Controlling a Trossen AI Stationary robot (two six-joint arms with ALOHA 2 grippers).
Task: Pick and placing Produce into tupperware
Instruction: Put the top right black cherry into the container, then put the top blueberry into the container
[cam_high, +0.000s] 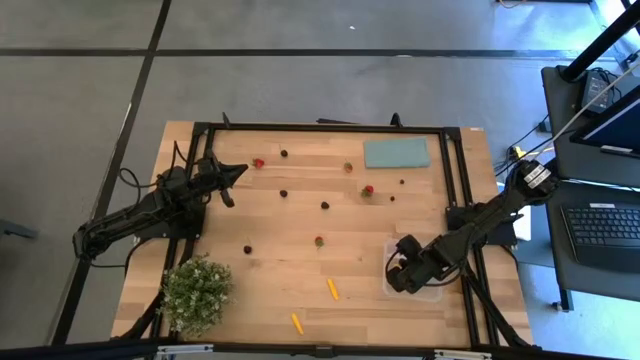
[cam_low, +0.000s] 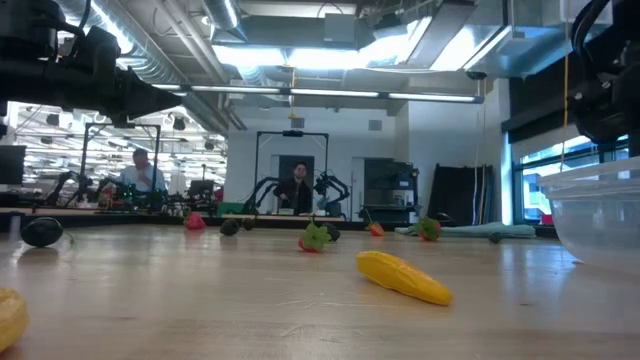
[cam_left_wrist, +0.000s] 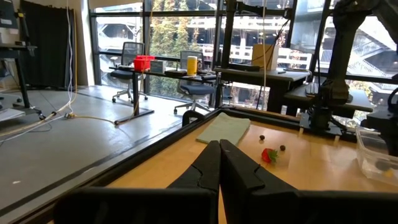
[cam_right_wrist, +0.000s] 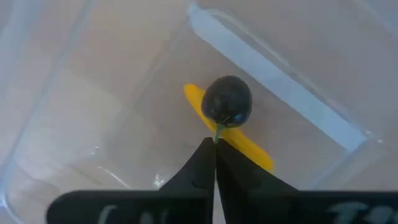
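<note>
My right gripper (cam_high: 398, 272) hangs over the clear tupperware (cam_high: 432, 292) at the table's near right, shut on a dark round berry (cam_right_wrist: 227, 102). An orange-yellow carrot stick (cam_right_wrist: 245, 148) lies under the berry, inside the box as far as I can tell. More produce is scattered on the table: red berries (cam_high: 258, 163) (cam_high: 368, 190), dark round ones (cam_high: 325, 205) (cam_high: 248, 249), and two carrot sticks (cam_high: 332, 289) (cam_high: 297, 323). My left gripper (cam_high: 240, 170) is shut and empty above the table's far left. My right gripper pinches the berry's short green stem (cam_right_wrist: 218, 130) between its two fingertips. The fingers point down from above. The berry hangs just beyond the fingertips, over the tupperware's floor (cam_right_wrist: 124, 112); I cannot tell whether it touches the carrot stick below.
A flat teal-grey slab (cam_high: 396, 153) lies at the far right. A bushy green potted plant (cam_high: 196, 293) stands at the near left corner. A black frame (cam_high: 330, 128) runs around the table's edges. The middle of the table holds only small loose pieces.
</note>
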